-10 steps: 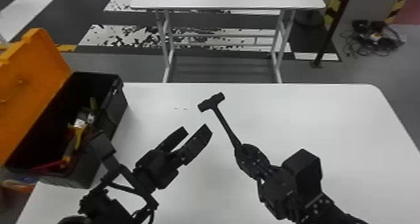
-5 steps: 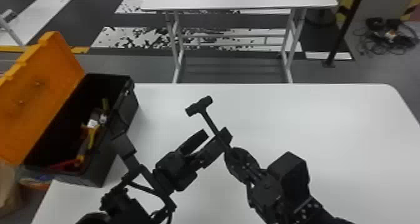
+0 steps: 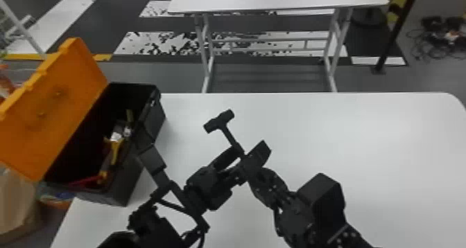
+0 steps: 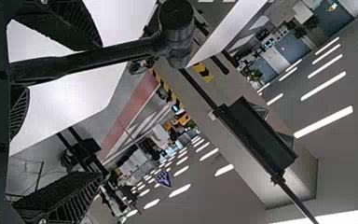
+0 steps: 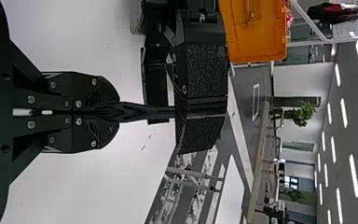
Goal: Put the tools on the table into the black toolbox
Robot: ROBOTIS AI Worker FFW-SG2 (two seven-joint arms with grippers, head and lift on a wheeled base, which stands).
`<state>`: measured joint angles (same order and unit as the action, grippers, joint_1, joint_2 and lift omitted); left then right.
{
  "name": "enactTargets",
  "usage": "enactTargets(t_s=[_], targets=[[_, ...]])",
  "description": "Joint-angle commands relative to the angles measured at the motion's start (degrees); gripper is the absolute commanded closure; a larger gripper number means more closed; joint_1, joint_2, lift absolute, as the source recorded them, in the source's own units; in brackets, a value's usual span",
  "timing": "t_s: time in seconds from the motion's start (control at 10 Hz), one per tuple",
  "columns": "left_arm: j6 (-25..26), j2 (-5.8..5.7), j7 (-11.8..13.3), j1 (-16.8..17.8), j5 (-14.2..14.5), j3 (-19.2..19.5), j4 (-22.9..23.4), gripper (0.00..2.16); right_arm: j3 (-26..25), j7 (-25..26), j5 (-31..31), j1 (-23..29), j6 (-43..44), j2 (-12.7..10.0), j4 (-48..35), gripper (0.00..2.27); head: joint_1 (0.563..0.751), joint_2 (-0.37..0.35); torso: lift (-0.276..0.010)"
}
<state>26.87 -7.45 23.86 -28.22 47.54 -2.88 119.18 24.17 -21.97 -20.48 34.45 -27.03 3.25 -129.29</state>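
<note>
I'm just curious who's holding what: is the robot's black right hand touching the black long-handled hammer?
Touching: the right wrist view shows the right hand closed on the hammer, its handle pinched between both fingers.

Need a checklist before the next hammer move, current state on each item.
1. Right gripper shut on the hammer: ok.
2. Hammer handle between the left gripper's fingers: ok.
3. Left gripper shut on the handle: not ok, fingers apart. Probably confirm this before the right releases.
4. Toolbox lid open: ok.
5. Enough room inside for the hammer: cannot tell, dark interior, tools already there.
</note>
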Motion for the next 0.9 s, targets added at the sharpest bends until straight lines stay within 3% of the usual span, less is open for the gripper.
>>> enactTargets(t_s=[0.0, 0.1, 0.3, 0.4, 0.5, 0.7, 0.8], targets=[[0.0, 0.06, -0.1, 0.0, -0.1, -0.1, -0.1, 0.08, 0.3, 0.0, 0.0, 0.0, 0.0, 0.0, -0.1, 2.25, 0.695, 0.134, -0.075], [0.0, 0.06, -0.2, 0.0, 0.0, -0.2, -0.4, 0.14, 0.3, 0.0, 0.0, 0.0, 0.0, 0.0, -0.1, 2.25, 0.695, 0.137, -0.075], [0.0, 0.06, 0.0, 0.1, 0.2, -0.2, -1.0, 0.51, 0.3, 0.0, 0.0, 0.2, -0.9, 0.0, -0.5, 2.25, 0.695, 0.138, -0.075], [0.0, 0.06, 0.7, 0.4, -0.3, 0.0, -1.4, 0.80, 0.2, 0.0, 0.0, 0.4, -1.4, 0.1, -1.0, 2.25, 0.695, 0.137, -0.075], [0.0, -0.02, 0.7, 0.6, -0.3, 0.2, -1.8, 1.21, -0.1, 0.0, 0.0, 0.4, -1.8, 0.1, -1.1, 2.25, 0.695, 0.134, -0.075], [0.0, -0.02, 2.6, 1.8, -1.0, 0.8, -3.4, 1.43, -0.3, 0.0, 0.0, 0.4, -2.3, 0.0, -1.3, 2.25, 0.695, 0.132, -0.075], [-0.2, -0.11, 3.4, 2.2, -1.5, 1.0, -4.2, 2.01, -0.3, 0.0, 0.0, 0.4, -2.6, 0.0, -1.3, 2.25, 0.695, 0.131, -0.075]])
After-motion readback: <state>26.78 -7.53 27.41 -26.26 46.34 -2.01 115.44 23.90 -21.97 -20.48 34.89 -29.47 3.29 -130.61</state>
